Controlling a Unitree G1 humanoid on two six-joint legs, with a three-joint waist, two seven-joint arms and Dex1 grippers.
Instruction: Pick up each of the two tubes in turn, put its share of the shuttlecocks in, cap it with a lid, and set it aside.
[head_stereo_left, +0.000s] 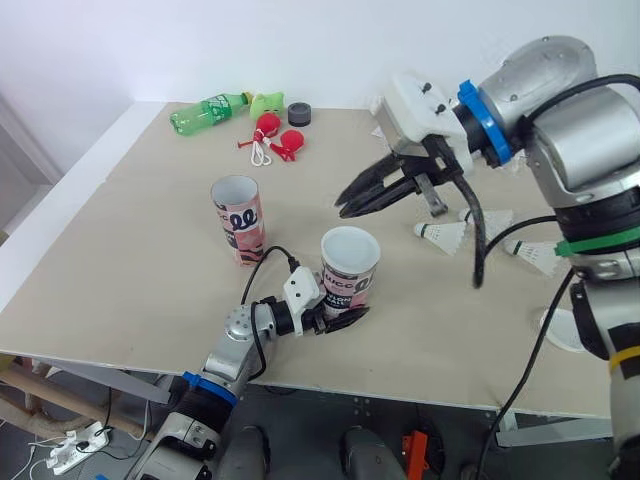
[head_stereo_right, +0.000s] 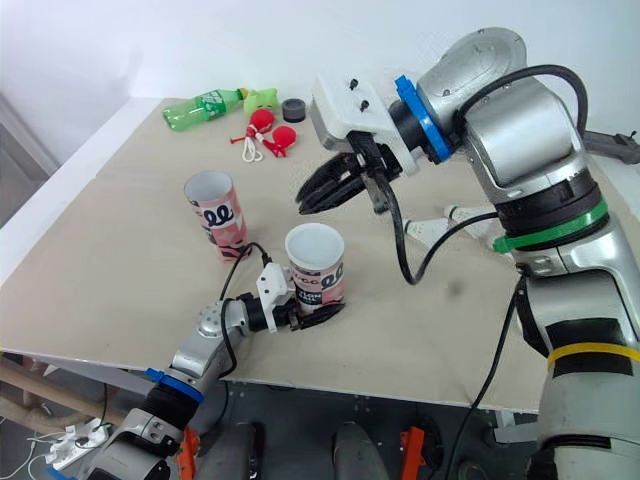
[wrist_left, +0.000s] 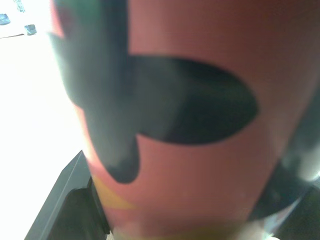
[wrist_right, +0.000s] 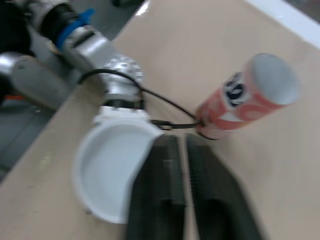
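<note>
**On the counter (head_stereo_left: 150, 260): two tubes, three shuttlecocks, one grip**

Counting two pink-and-white tubes, both standing upright with open white mouths. Pinching the near tube (head_stereo_left: 349, 262) low on its wall with the left end effector (head_stereo_left: 335, 318), close to the counter's front edge, black fingers clamping it from either side. Seeing the far tube (head_stereo_left: 238, 218) standing free, just behind and to the left of the held one, touching neither end effector.

Holding the right end effector (head_stereo_left: 342, 204) in the air behind the near tube and higher than its mouth. Keeping its two fingers pressed together, with a thin slit between them and no object in the slit. Looking along those fingers in the right wrist view, onto the near tube's open rim and the far tube beyond it.

Counting three white shuttlecocks lying on their sides to the right of the tubes and apart from both:
- first shuttlecock (head_stereo_left: 442, 235), nearest the tubes;
- second shuttlecock (head_stereo_left: 495, 218), behind it and partly crossed by a black cable;
- third shuttlecock (head_stereo_left: 535, 257), furthest right.

Noting one white round piece (head_stereo_left: 560, 330) near the right front edge, half hidden by the right arm; cannot tell what.

Counting the items along the far edge:
- one green bottle (head_stereo_left: 208, 110) lying on its side;
- one green toy (head_stereo_left: 267, 102);
- one black round item (head_stereo_left: 299, 113);
- two red pieces (head_stereo_left: 290, 145) with a white cord beside them.
</note>
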